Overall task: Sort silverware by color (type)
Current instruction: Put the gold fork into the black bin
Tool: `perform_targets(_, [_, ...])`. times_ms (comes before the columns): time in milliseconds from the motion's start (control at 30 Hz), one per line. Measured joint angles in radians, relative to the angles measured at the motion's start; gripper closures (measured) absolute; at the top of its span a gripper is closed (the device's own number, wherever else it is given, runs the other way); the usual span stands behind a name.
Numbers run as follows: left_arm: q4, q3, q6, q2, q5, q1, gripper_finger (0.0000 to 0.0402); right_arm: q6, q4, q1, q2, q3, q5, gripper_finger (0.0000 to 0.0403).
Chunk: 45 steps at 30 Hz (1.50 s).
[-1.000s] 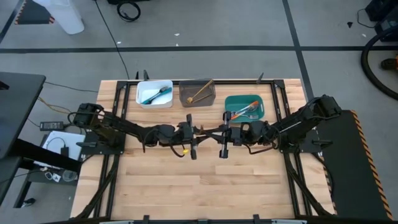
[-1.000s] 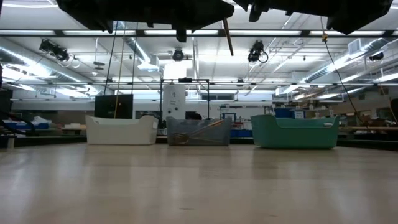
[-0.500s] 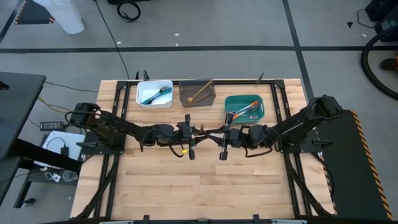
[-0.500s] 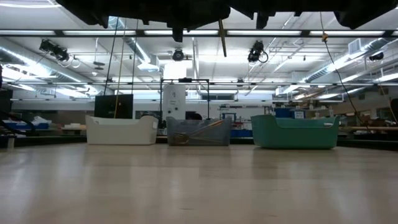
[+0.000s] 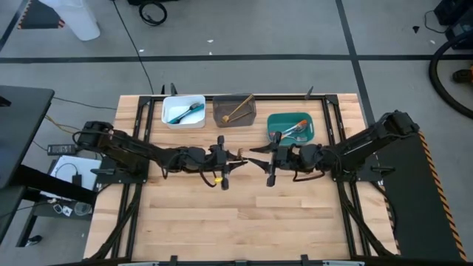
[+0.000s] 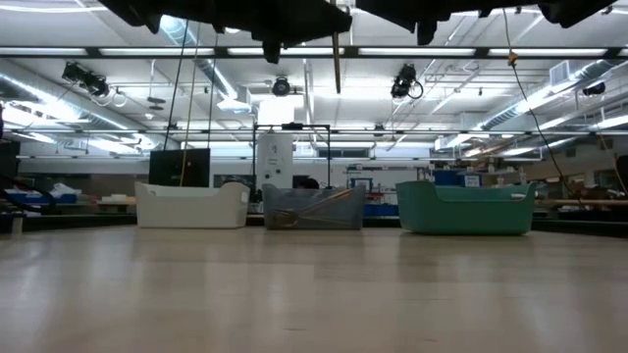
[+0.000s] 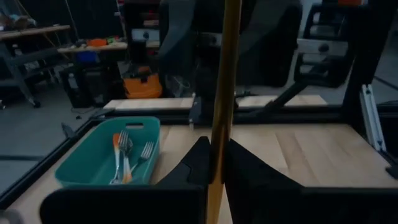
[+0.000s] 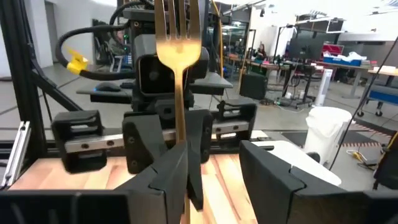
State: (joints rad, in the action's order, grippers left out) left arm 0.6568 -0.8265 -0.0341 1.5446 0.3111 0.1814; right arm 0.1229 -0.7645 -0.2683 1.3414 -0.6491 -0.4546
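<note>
Since the earlier frame the right gripper (image 5: 260, 157) has released and backed off. High view: left gripper (image 5: 235, 157) clenches the slim golden-tan-handled metal fork (image 5: 242, 154) above mid-table. Left wrist view: handle upright between fingers (image 7: 200, 163). Right wrist view: tines up.

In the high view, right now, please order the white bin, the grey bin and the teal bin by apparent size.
1. Teal bin: looks slightly the largest.
2. White bin and grey bin: too alike to rank.

The differences are small, since all three sit in one row along the table's far edge.
</note>
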Motion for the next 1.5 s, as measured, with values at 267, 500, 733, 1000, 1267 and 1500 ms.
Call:
perform_targets(267, [-0.221,0.000,0.022,-0.118,0.011,-0.005,0.0370,-0.007,0.095,-0.024,-0.089,0.000,-0.001,0.0245])
perform_targets(500, [-0.419,0.000,-0.005,-0.255,0.096,-0.005,0.0370,-0.086,0.235,-0.026,-0.105,0.000,-0.001,0.0245])
perform_targets(733, [-0.612,0.000,-0.025,-0.373,0.183,-0.015,0.0370,-0.141,0.292,-0.027,-0.100,0.000,-0.001,0.0245])
perform_targets(1000, [-0.787,0.000,-0.005,-0.450,0.190,-0.084,0.0370,-0.171,0.356,-0.027,-0.100,0.000,-0.018,0.0245])
perform_targets(1267, [-0.873,0.000,-0.036,-0.446,0.106,-0.250,0.0366,-0.187,0.377,-0.032,-0.056,0.000,-0.018,0.0245])
perform_targets(1500, [-0.867,0.000,-0.098,-0.446,0.024,-0.358,0.0366,-0.205,0.379,-0.032,0.010,0.000,-0.017,0.0245])
